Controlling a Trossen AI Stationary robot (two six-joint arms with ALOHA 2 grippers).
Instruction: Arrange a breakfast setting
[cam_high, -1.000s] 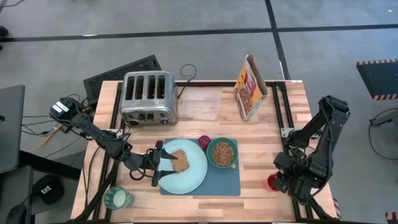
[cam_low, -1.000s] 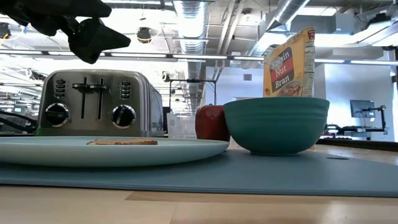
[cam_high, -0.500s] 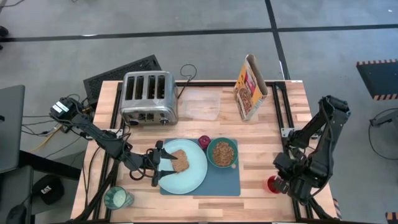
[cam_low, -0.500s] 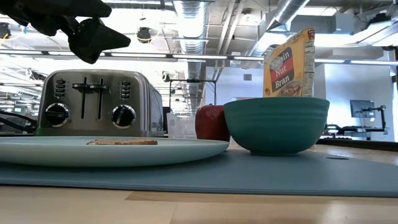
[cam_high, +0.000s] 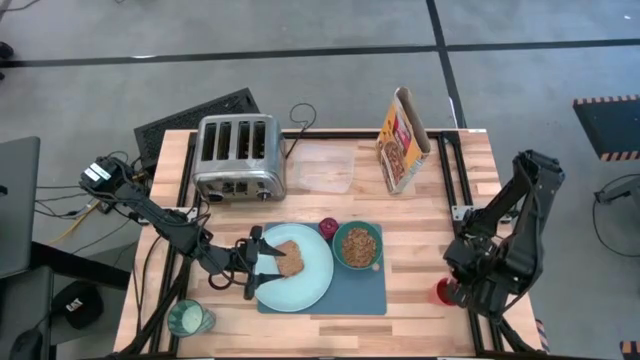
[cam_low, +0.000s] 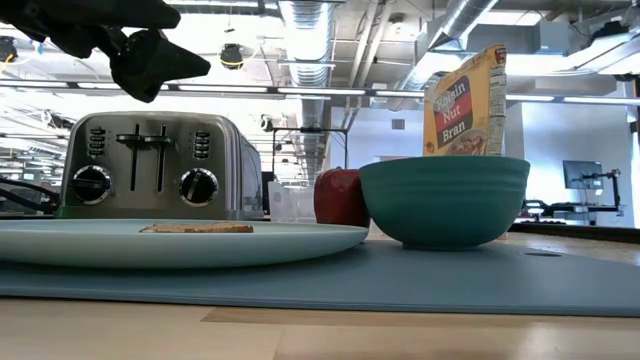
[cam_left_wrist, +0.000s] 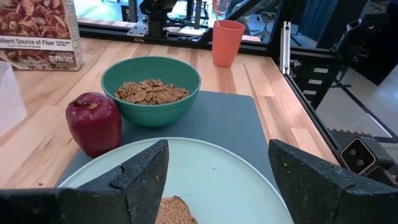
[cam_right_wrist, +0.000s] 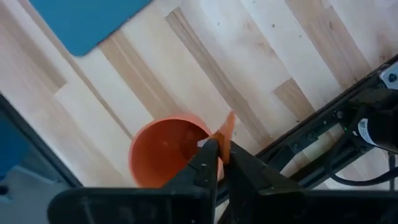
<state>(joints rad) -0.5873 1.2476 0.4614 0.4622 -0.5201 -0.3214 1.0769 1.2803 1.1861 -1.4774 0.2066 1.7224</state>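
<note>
A slate-blue mat (cam_high: 360, 295) lies at the table's near middle. On it rest a pale mint plate (cam_high: 310, 285) with a toast slice (cam_high: 288, 257), a green bowl (cam_high: 358, 246) of cereal and a dark red fruit (cam_high: 328, 229). My left gripper (cam_high: 258, 262) hangs open over the plate's left rim, its fingers (cam_left_wrist: 143, 177) either side of the toast's near end (cam_left_wrist: 175, 211), touching nothing. At the near right my right gripper (cam_right_wrist: 217, 155) points down over a red cup (cam_right_wrist: 165, 152), shut on the red-handled spoon (cam_right_wrist: 225, 129) that stands in it. My right gripper pinches the spoon's thin red handle (cam_right_wrist: 226, 124) between its two fingers, coming from above and pointing down. The handle stands up at the cup's rim. Its lower part is hidden by the fingers, so whether it is lifted clear does not show.
A chrome toaster (cam_high: 238, 155) stands at the far left, a cereal box (cam_high: 402, 140) at the far right, a clear sheet (cam_high: 325, 170) between them. A glass (cam_high: 188, 318) sits at the near left corner. Bare wood lies between mat and cup (cam_high: 441, 292).
My right arm has risen a little over the red cup, which now shows less from above. The left arm and the things on the mat have kept still.
</note>
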